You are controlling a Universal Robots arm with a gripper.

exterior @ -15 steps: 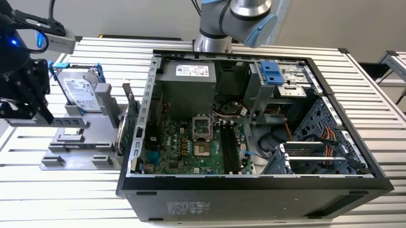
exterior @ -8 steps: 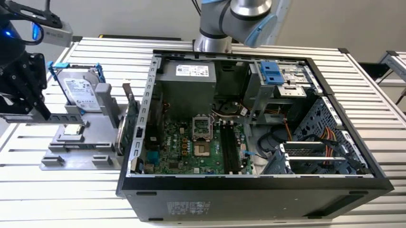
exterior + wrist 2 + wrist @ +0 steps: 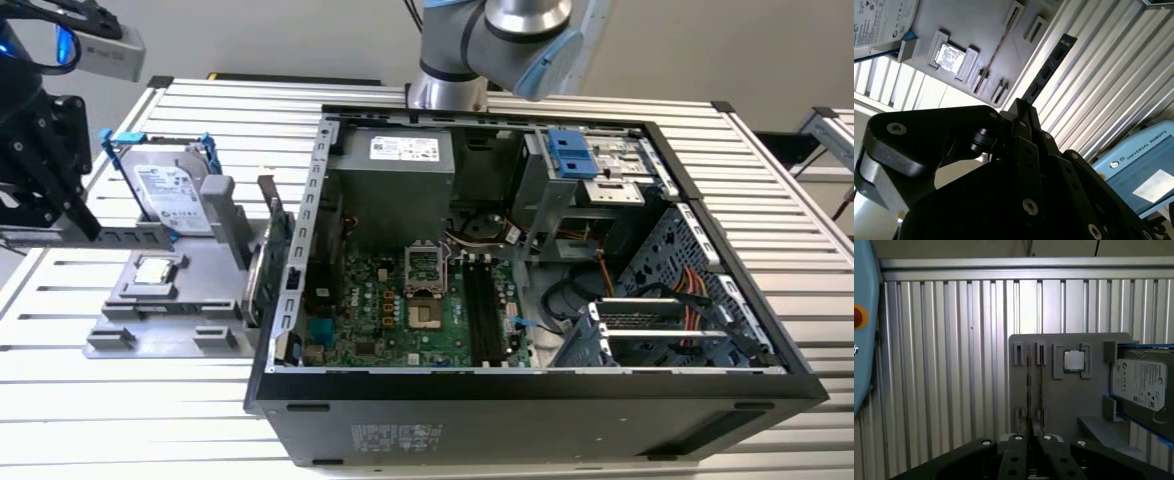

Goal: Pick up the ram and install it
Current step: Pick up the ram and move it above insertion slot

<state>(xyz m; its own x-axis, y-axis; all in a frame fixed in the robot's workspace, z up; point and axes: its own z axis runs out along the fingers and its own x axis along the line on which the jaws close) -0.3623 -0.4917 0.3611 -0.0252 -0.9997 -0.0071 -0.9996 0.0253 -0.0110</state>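
My black gripper (image 3: 78, 228) hangs at the exterior view's far left, above the grey fixture tray (image 3: 120, 335). It is shut on the ram (image 3: 134, 237), a long thin dark stick that juts out level from the fingers in front of the hard drive. In the second wrist view the ram (image 3: 1046, 70) runs out from the fingertips (image 3: 1021, 110) with its row of chips showing. In the first wrist view the ram (image 3: 1029, 390) is edge-on, a thin line rising from the gripper (image 3: 1030, 440) over the tray's narrow holders (image 3: 1019, 354). The motherboard's black slots (image 3: 483, 310) lie inside the open computer case (image 3: 534, 385).
On the tray sit a silver hard drive (image 3: 167, 195) in a blue bracket, a processor chip (image 3: 158, 268) and an upright green expansion card (image 3: 274, 270) next to the case wall. The arm's base (image 3: 454, 60) stands behind the case. Everything rests on a ribbed aluminium table (image 3: 134, 420).
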